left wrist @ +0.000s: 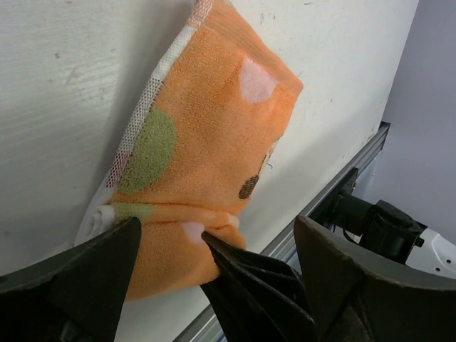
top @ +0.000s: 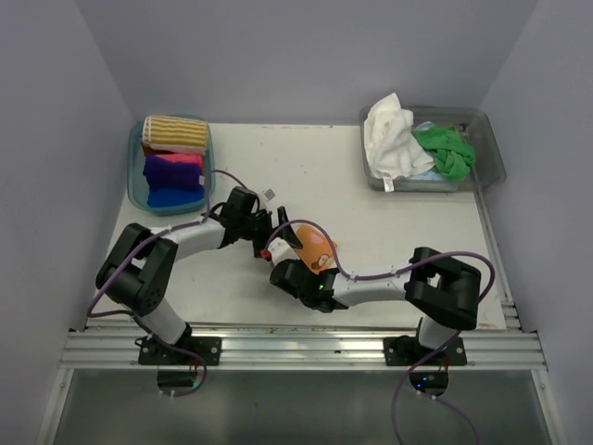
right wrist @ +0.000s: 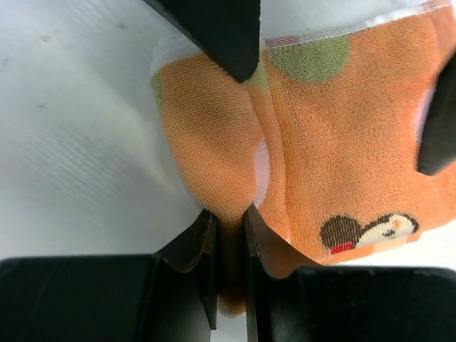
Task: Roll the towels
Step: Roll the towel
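An orange towel with green and white dots lies mid-table, one end folded up. My right gripper is shut on that fold at the towel's near end; in the top view it sits at the towel's left edge. My left gripper is open and straddles the same end of the towel, with my right gripper's finger between its fingers; in the top view it is just left of the towel. Its fingertips show above the towel in the right wrist view.
A blue tub at the back left holds rolled towels: striped yellow, pink, purple and blue. A clear tub at the back right holds a white towel and a green towel. The metal rail runs along the near edge.
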Action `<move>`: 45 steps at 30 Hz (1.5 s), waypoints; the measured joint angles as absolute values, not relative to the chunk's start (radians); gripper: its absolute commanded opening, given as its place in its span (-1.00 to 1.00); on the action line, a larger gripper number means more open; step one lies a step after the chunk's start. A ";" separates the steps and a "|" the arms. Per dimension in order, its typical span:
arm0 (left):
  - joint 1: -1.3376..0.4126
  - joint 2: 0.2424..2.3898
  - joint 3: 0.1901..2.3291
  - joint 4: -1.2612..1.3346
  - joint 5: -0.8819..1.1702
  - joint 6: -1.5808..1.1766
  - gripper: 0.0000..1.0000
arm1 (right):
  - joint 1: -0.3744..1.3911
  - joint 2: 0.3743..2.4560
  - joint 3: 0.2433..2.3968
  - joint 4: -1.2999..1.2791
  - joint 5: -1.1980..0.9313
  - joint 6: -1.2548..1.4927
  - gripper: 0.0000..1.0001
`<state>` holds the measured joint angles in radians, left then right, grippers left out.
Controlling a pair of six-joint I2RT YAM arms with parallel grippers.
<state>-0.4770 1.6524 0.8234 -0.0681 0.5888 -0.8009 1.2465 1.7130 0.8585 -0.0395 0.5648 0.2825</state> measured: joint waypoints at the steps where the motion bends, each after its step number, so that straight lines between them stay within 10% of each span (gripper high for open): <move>1: -0.471 1.639 0.824 -0.083 0.588 -0.796 0.92 | 1.239 1.708 0.855 -0.029 0.540 0.283 -0.92; 45: -0.293 1.201 0.583 -0.373 0.422 -0.847 0.65 | 0.843 1.723 0.768 0.224 -0.470 0.597 -0.95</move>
<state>-0.2932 1.2007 0.5827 -0.3733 0.4217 -0.8471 0.8433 1.7229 0.7685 0.2241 -0.4702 0.5968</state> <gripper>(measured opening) 0.826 0.168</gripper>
